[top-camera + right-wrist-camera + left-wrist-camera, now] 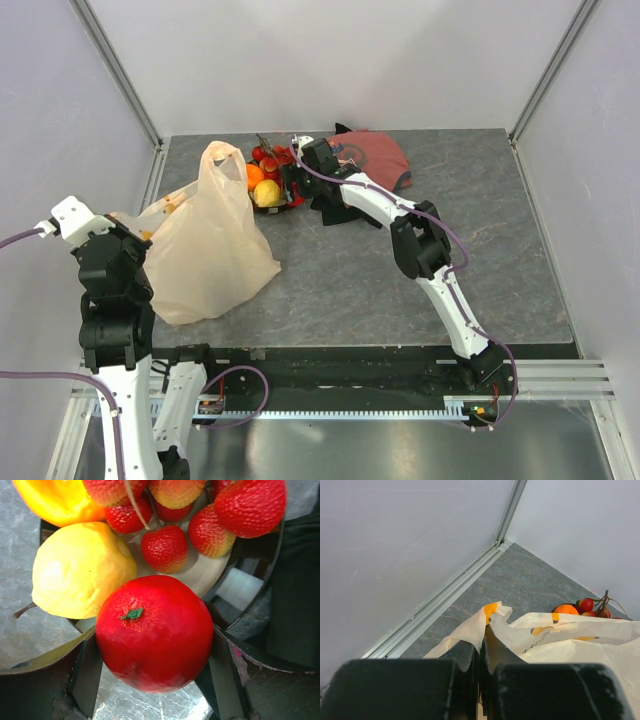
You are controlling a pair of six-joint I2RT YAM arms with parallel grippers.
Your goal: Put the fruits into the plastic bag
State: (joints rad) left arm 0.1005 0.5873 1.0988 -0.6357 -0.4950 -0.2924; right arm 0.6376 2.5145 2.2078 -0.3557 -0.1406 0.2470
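The plastic bag (210,240) stands open at the left of the table. My left gripper (138,235) is shut on its near rim, with the cream film pinched between the jaws in the left wrist view (481,650). On the dark plate (290,203) behind the bag lie an orange (255,175), a yellow pear (268,193) and red berries (268,158). My right gripper (292,185) is at the plate, and in the right wrist view (155,650) its fingers (87,675) press both sides of the red apple (155,630). I see no grapes.
A red-and-black cloth (375,155) lies behind the right arm at the back of the table. The plate's cream centre (200,572) shows under the berries (165,547). Enclosure walls and rails (450,592) close the back and left.
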